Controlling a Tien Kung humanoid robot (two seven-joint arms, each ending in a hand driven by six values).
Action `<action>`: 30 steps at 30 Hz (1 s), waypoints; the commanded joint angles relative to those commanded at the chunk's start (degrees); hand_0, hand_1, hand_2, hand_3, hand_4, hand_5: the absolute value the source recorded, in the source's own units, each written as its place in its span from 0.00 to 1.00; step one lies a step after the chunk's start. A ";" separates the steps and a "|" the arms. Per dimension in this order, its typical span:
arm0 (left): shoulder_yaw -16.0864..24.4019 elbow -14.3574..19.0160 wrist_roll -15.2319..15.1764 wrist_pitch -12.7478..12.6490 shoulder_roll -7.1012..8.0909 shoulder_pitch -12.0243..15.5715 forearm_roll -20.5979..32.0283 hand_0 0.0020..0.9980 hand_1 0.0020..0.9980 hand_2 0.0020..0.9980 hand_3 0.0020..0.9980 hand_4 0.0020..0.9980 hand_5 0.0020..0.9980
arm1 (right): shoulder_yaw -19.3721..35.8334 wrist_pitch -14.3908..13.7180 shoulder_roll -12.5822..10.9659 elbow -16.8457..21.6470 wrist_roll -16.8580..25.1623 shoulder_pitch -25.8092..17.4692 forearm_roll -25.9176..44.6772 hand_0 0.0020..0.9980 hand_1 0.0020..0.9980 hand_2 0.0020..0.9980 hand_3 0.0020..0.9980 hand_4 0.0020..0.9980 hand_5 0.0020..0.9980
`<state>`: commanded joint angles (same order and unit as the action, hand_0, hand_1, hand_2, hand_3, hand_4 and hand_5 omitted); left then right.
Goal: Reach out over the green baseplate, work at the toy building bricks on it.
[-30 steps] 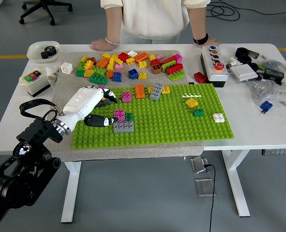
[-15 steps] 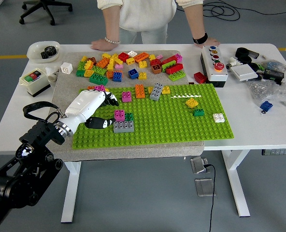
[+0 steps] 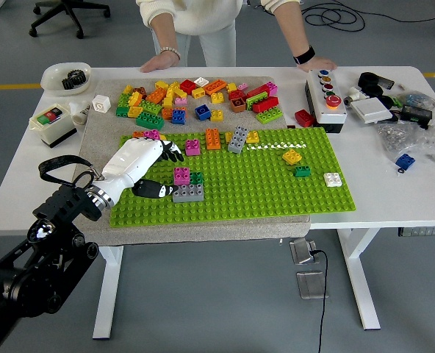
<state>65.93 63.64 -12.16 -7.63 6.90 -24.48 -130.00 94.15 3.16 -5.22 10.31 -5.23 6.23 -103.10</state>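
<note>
Change: left robot hand (image 3: 140,163) sits slightly further right and lower over the baseplate than a second ago; person at the far edge has shifted left, both hands still on the tabletop (image 3: 394,193).
Robot hand: white-shelled, black fingertips (image 3: 175,153) loosely extended, thumb beside the grey brick (image 3: 187,193) – grasping nothing.
Baseplate (image 3: 276,187): green, on a grey mat, centre of tabletop.
Bricks on plate: pink (image 3: 181,175), orange (image 3: 213,138), grey pair (image 3: 237,139), yellow (image 3: 292,156), white (image 3: 333,179).
Loose bricks (image 3: 195,95): heap behind the plate.
Writing: none legible – button box (image 3: 326,94) labels too small.
</note>
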 joint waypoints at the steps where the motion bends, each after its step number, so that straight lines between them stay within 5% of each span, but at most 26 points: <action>1: 0.02 -0.10 -0.01 -0.20 -0.05 0.00 0.00 0.68 0.58 0.56 0.57 0.94 0.09 | 0.01 0.00 0.03 0.00 -0.01 -0.09 0.07 0.75 0.64 0.68 0.61 0.86 0.56; 30: -0.91 -2.58 -0.86 -3.36 -0.72 -0.77 0.00 0.68 0.58 0.56 0.57 0.98 0.11 | -0.67 0.10 0.19 0.00 -0.06 -0.06 0.15 0.75 0.64 0.68 0.61 0.86 0.56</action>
<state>65.02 61.06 -13.01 -10.98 6.18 -25.26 -130.00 93.48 3.26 -5.03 10.31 -5.29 6.17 -102.94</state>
